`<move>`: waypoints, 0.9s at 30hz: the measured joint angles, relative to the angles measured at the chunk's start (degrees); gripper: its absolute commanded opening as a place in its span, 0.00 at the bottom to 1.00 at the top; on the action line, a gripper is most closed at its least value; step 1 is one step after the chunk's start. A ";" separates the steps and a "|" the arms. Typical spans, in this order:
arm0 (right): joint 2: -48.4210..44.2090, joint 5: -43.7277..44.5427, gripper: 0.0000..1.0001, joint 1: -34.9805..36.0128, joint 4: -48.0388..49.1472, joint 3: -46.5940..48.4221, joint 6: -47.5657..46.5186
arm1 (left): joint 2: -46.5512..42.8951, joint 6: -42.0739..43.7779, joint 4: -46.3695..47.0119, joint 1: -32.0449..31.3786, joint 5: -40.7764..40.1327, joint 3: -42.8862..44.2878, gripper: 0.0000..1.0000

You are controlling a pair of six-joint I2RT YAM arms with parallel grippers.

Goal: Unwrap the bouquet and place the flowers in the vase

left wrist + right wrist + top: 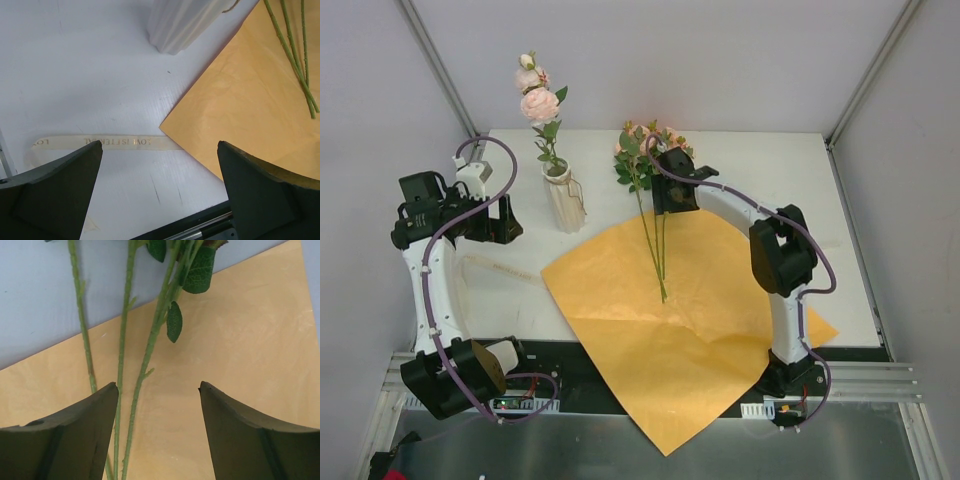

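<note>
**Right gripper (159, 385): jaws parted, nothing clamped**

Straddles the flowers (655, 235), which lie on the unfolded orange paper (670, 340) (blooms past its far edge). Left gripper (160, 147): spread wide, empty, above the cream ribbon (100, 142). Vase (563, 200): upright on the table (770, 170) beside the paper, with one rose (540, 103) inside.

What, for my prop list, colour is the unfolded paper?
The paper is plain orange-yellow, clearest in the top view.
</note>
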 measured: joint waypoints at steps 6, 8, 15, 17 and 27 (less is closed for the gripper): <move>2.78 3.08 0.65 -0.11 2.62 0.02 1.75 | -0.04 0.96 0.07 0.00 1.01 -1.07 0.99; 3.58 3.67 0.64 -0.11 3.74 0.02 2.29 | -0.04 1.29 0.07 0.00 1.25 -1.38 0.99; 7.26 5.81 0.54 -0.09 5.07 2.01 3.61 | -0.04 1.88 0.07 0.00 1.51 -1.70 0.99; 8.44 6.14 0.51 -0.11 5.01 2.82 4.13 | -0.04 2.21 0.07 0.00 1.51 -1.75 0.99; 11.34 9.90 0.19 0.39 3.65 6.10 6.05 | -0.04 2.80 0.07 0.00 1.49 -1.79 0.99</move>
